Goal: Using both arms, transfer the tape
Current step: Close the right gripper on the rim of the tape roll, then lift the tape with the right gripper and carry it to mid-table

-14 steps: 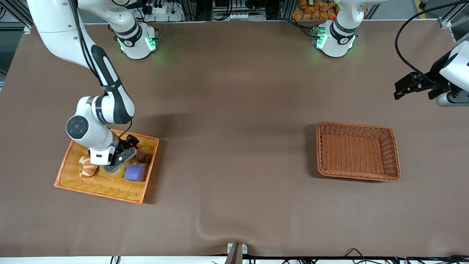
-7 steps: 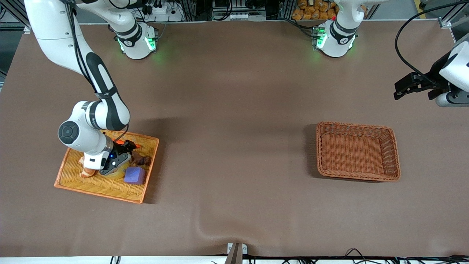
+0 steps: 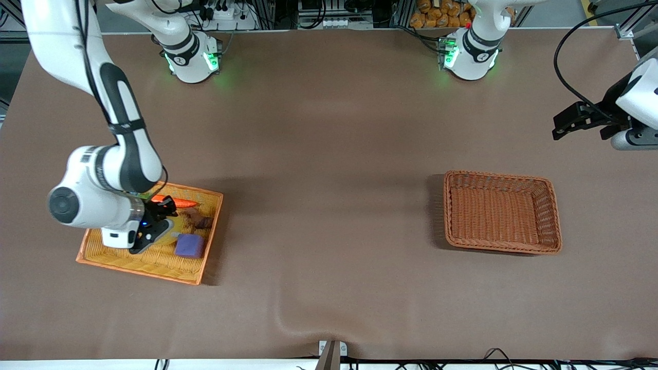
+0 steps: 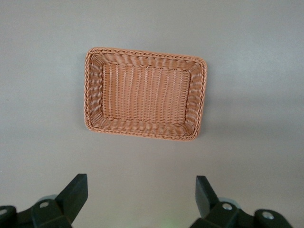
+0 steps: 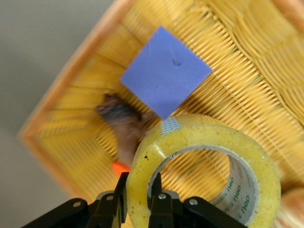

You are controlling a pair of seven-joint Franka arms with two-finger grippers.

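My right gripper [image 5: 141, 186] is shut on the wall of the yellowish tape roll [image 5: 204, 166], one finger outside the ring and one inside its pale core. It holds the roll up in the air over the orange tray [image 5: 71, 80]. In the front view the right gripper [image 3: 154, 228] hangs over the tray [image 3: 154, 264], and the wrist hides most of the tape. My left gripper [image 3: 565, 126] is open and empty, up in the air at the left arm's end of the table; the left arm waits. Its wrist view shows its spread fingers [image 4: 76, 190] over the brown basket [image 4: 93, 95].
The tray holds a purple block [image 3: 189, 245], which also shows in the right wrist view [image 5: 165, 71], an orange carrot [image 3: 177, 202] and a dark brown lump [image 3: 201, 222]. The empty brown wicker basket [image 3: 550, 216] stands toward the left arm's end.
The right arm has risen, lifting the tape off the tray. The left arm has not moved.
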